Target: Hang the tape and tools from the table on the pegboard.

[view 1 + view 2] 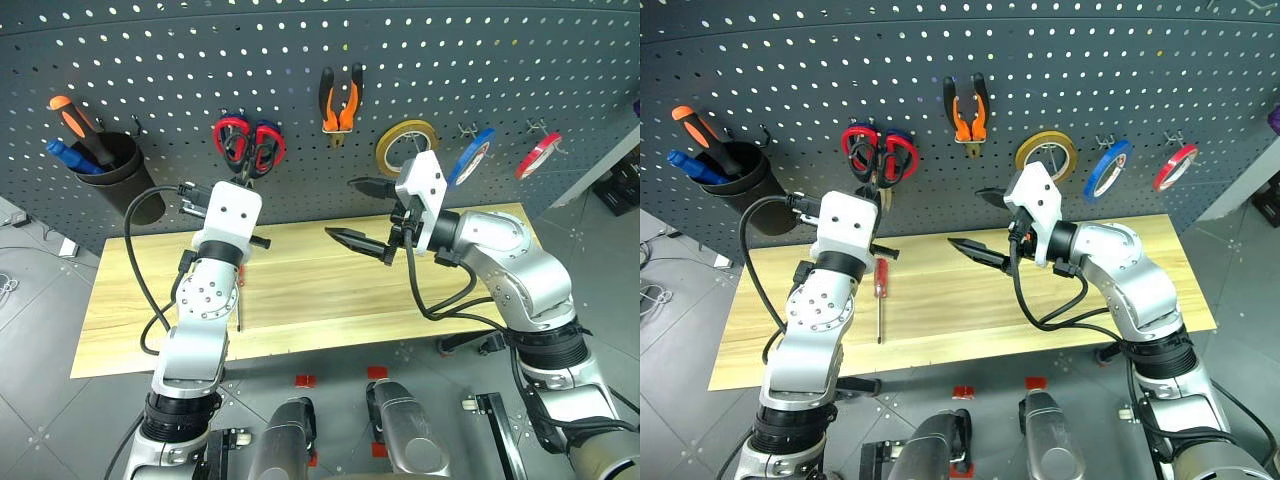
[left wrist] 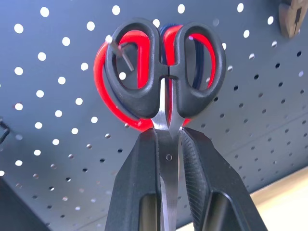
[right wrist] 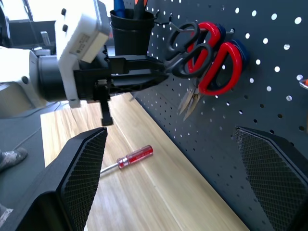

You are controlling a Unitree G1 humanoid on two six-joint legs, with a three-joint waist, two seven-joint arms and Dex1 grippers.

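- The left gripper (image 2: 168, 144) is clamped on the blades of the small dark-handled scissors (image 2: 163, 72), holding them up against the dark grey perforated pegboard (image 1: 300, 60), over the larger red-handled scissors (image 3: 224, 65) hanging there.
- One dark handle loop sits around a thin metal hook (image 2: 122, 53) on the pegboard.
- The right gripper (image 1: 362, 215) is spread wide, holding nothing, just before the pegboard.
- The slim red-handled screwdriver (image 1: 880, 290) lies on the pale wood-plank table (image 1: 480, 290) below the pegboard.
- Orange-and-black pliers (image 1: 340, 100) and the blue tape ring (image 1: 470, 155) hang on the pegboard.

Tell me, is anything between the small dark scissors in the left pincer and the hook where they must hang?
The small scissors, held by their blades in the left pincer, are already at the hook, which passes through one handle ring. The larger red-handled scissors already hang there, behind them.
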